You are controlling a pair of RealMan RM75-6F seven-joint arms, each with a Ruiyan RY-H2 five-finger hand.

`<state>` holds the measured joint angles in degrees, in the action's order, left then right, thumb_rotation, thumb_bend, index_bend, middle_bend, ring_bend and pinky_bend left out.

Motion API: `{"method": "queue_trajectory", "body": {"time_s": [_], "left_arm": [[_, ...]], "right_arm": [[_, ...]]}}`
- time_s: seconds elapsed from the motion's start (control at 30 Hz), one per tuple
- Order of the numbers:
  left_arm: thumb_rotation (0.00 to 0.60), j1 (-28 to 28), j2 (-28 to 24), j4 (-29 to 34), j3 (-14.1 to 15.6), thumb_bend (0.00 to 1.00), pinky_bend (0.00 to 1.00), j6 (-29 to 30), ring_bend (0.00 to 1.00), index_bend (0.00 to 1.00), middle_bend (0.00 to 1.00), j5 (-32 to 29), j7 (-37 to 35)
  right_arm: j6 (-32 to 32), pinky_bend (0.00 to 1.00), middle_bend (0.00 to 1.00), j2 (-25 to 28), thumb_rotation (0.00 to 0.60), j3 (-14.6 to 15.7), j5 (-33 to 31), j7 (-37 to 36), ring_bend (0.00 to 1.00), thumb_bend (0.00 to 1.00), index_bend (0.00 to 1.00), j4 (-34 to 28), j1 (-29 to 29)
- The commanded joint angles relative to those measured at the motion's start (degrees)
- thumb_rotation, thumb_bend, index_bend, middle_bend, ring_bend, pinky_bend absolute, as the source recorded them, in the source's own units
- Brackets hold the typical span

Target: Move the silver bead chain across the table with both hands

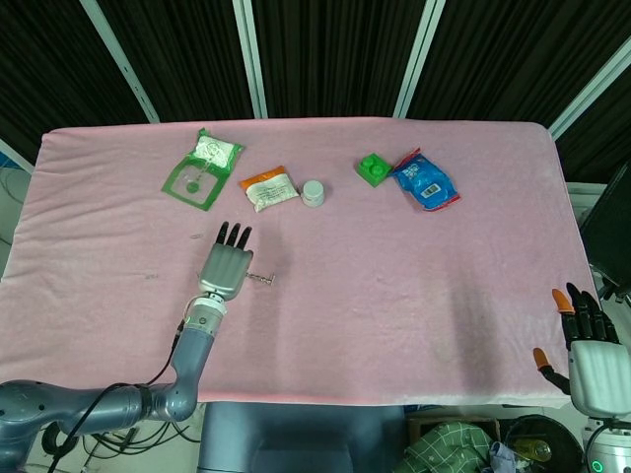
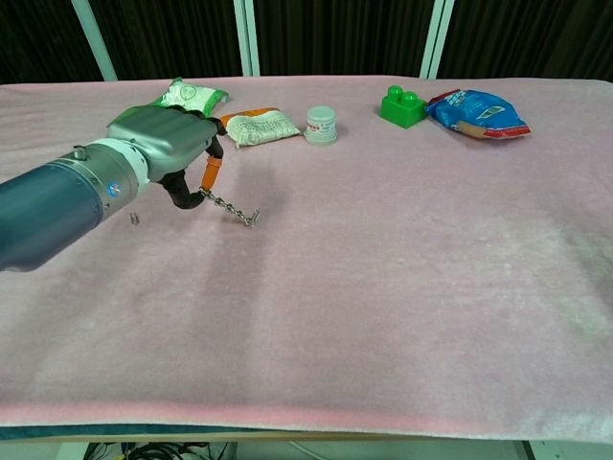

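The left hand [image 2: 163,144] pinches 1 end of the silver bead chain [image 2: 230,208] at the table's left, while the right hand [image 1: 589,360] waits open, off the near right edge.

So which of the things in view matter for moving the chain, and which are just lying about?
For the job:
silver bead chain, pinched at one end
left hand, holding it
right hand, off the table's near right edge, holding nothing

Lying about:
green packet
orange-and-white packet
small white jar
green block
blue snack bag
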<state>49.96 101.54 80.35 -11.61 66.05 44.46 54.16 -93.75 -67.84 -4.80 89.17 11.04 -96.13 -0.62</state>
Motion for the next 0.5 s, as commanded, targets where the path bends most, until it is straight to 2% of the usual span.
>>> {"method": "queue_trajectory", "body": {"time_s": [0.03, 0.5], "left_arm": [[0.6, 0.0, -1.61, 1.43, 0.35, 0.37, 0.0, -0.11, 0.0, 0.59, 0.08, 0.63, 0.32], [0.6, -0.43, -11.74, 10.64, 0.94, 0.37, 0.0, -0.23, 0.0, 0.59, 0.08, 0.39, 1.83]], "right_arm": [[-0.03, 0.17, 0.0, -0.01, 0.6, 0.0, 0.07, 0.04, 0.0, 0.2, 0.01, -0.02, 0.0], [-0.32, 0.17, 0.0, -0.07, 0.6, -0.21, 0.01, 0.06, 0.0, 0.2, 0.01, -0.04, -0.07]]}}
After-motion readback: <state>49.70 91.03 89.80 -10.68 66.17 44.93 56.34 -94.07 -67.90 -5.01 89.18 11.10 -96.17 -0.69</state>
